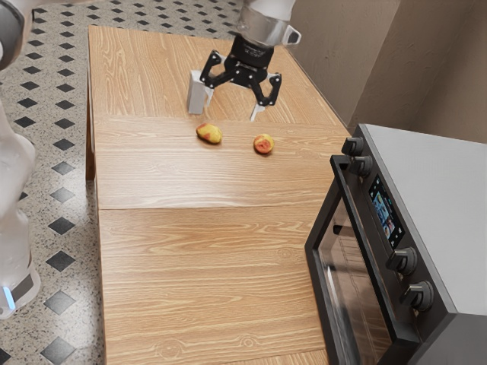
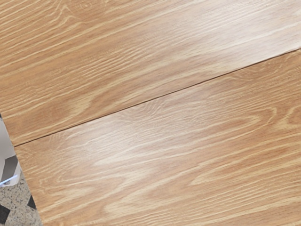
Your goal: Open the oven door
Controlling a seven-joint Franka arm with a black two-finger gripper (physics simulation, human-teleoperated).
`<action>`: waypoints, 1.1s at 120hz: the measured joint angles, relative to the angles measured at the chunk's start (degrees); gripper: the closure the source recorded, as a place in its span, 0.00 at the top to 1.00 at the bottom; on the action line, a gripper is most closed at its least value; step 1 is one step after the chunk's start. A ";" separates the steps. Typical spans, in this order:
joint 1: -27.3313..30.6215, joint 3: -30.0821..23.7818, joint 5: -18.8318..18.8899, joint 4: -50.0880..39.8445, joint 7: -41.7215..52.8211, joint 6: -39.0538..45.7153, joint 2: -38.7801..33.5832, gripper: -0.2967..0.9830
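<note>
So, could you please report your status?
Gripper open, empty. Oven door untouched, looks shut. Longer fruit, rounder fruit on table, clear of door.

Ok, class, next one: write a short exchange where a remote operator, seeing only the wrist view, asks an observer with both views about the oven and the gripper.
Operator: My wrist view gives me wooden tabletop. Where is the oven?
Observer: It stands at the exterior view's right, on the table.
Operator: And is the gripper open?
Observer: Yes, its fingers stand wide apart with nothing gripped between them.
</note>
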 joint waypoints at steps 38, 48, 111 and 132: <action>-2.86 -1.40 -0.01 -0.08 -27.49 4.35 -6.69 0.77; -5.80 -4.39 0.09 2.53 -32.77 5.05 -5.10 0.77; 11.24 -31.76 0.18 -18.19 -42.48 35.67 -10.47 0.77; 11.22 -32.65 0.35 -16.61 -42.32 40.00 -9.03 0.77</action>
